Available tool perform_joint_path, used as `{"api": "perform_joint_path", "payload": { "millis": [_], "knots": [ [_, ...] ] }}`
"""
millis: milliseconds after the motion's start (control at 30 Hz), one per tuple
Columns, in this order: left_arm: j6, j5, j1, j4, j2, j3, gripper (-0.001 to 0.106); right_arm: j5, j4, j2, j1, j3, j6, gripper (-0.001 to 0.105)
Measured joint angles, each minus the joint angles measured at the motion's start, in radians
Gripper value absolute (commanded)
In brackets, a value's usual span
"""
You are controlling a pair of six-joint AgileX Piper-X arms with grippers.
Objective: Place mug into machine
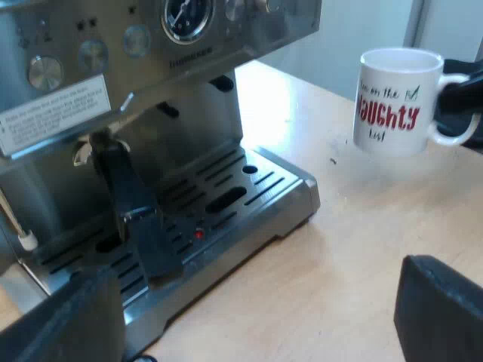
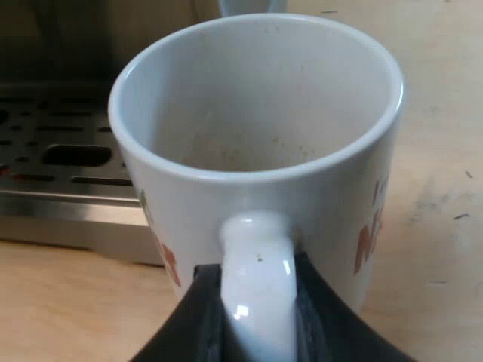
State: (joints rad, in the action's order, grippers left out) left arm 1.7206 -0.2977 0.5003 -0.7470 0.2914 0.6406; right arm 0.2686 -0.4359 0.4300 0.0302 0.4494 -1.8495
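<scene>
Currently, espresso machine (image 1: 151, 113): its drip tray (image 1: 256, 188) is standing ready.
Mug (image 1: 396, 102): being held upright near the tray, not yet in.
Right gripper (image 2: 256, 309): clamping the mug's handle (image 2: 256, 264).
Left gripper (image 1: 256, 320): hovering, fingers apart.
Progress: grasp done; carrying in and setting down are remaining.

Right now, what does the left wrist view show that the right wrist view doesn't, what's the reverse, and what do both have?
Left wrist view: the front of the espresso machine with its pressure gauge, a dark handle reaching over the drip tray, red lettering on the mug, the right gripper at the mug's handle, and the left gripper open, holding nothing.
Right wrist view: the mug's inside, with no liquid in it, and the right gripper's fingers clamped on either side of its handle.
Both: the mug, not on the drip tray, and the wooden table.
</scene>
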Motion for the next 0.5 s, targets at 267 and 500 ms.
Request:
{"api": "perform_joint_path", "payload": {
  "millis": [267,500],
  "knots": [
    [0.000,0.000,0.000,-0.064,0.000,0.000,0.079,0.138,-0.128,-0.012,0.000,0.112,-0.030,0.000],
    [0.000,0.000,0.000,-0.105,0.000,0.000,0.079,0.158,-0.189,-0.012,0.055,0.194,-0.050,0.000]
  ]
}}
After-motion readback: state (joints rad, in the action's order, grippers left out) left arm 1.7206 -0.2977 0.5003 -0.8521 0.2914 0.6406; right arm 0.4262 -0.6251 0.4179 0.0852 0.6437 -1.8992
